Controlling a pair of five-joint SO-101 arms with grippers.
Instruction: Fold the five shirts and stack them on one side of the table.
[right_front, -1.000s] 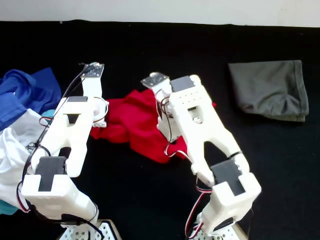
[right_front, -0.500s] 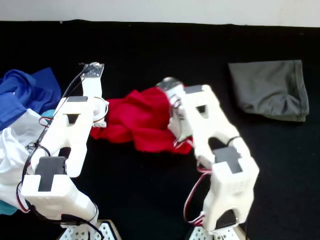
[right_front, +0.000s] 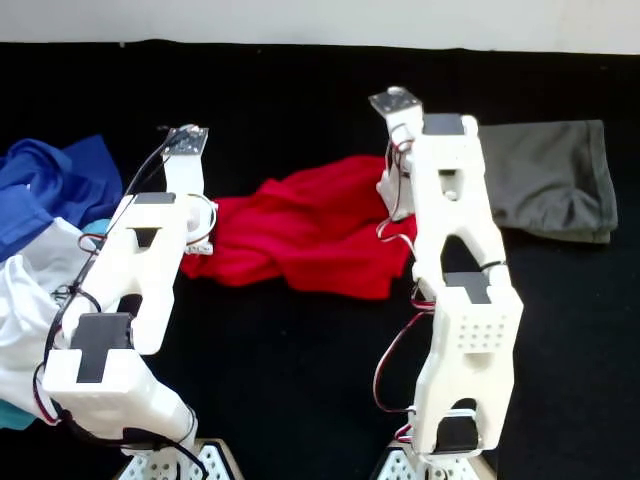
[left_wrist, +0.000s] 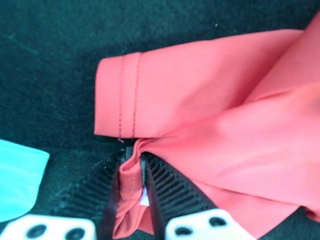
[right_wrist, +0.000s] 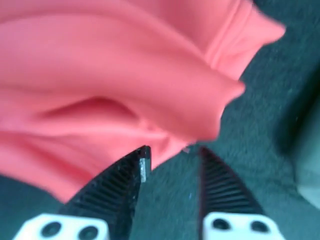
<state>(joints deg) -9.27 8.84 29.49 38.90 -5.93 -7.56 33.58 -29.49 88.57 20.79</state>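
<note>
**Q:** Red crumpled fabric shirt, mid-table on the black table cover. Who has it?

**Me:** I do, in part. My left gripper is clamped on a bunch of it just beside the hemmed sleeve. My right gripper has its jaws apart at the shirt's opposite edge and grips nothing.

**Q:** What makes this step go well?

**Me:** I'd close the right gripper on a single layer at that edge. Then I'd draw both grippers apart evenly and low, so the shirt lies flat before any fold. A hard tug could slip the cloth out of the left pinch.

**Q:** And around you?

**Me:** Nearest on my left is a rumpled white shirt with a teal cloth by it. Beyond them lies a heaped blue shirt. On the far right, the folded grey shirt sits close to my right gripper. The red edge could drag over it, so I'd spread short of it.
</note>
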